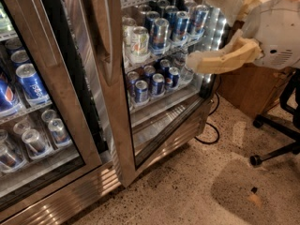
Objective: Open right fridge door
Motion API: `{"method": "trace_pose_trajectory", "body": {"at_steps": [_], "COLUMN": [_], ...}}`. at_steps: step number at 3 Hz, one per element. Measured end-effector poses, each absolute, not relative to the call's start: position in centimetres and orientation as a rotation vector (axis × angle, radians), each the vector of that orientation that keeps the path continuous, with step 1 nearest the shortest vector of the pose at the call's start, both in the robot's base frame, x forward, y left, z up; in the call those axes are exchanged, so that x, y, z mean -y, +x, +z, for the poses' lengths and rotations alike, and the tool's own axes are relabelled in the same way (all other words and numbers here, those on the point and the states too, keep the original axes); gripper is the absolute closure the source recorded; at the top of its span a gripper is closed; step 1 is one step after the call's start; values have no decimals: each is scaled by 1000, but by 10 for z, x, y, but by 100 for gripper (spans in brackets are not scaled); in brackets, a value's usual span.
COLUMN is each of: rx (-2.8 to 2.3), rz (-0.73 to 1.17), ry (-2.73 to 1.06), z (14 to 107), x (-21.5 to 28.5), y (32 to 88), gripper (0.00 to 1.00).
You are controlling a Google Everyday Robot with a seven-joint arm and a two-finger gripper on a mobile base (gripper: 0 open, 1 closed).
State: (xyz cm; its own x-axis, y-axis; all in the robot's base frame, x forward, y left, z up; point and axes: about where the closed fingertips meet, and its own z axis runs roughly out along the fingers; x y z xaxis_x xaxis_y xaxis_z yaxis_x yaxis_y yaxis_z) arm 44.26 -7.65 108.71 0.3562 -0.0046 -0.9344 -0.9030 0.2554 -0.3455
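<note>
Above speckled floor (187, 196), the hand (194, 27) hangs spread open near the right edge of the right fridge door (112, 102).

The claw (194, 27) hangs in front of the glass of the right fridge door (114, 116), near that door's far edge from the handle. Its two beige fingers (220, 60) are spread wide, one high and one low, both pointing towards the cans (157, 32) on the shelves behind the glass. The long vertical handle (101, 27) is well to the claw's left. Left of that, a dark gap separates this door from the left door (56, 93) of the fridge (70, 203). Below the claw a black cable (212, 131) lies on the speckled floor (187, 191). A chair base (276, 142) is to the claw's lower right.
</note>
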Motion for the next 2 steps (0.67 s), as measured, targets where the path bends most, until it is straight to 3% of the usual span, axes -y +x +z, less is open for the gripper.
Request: {"method": "trace_pose_trajectory", "body": {"at_steps": [2], "rx": [-1007], "rz": [889], "ry": [-1192], "z": [1081], "x": [44], "y": [449], "gripper": [16]}}
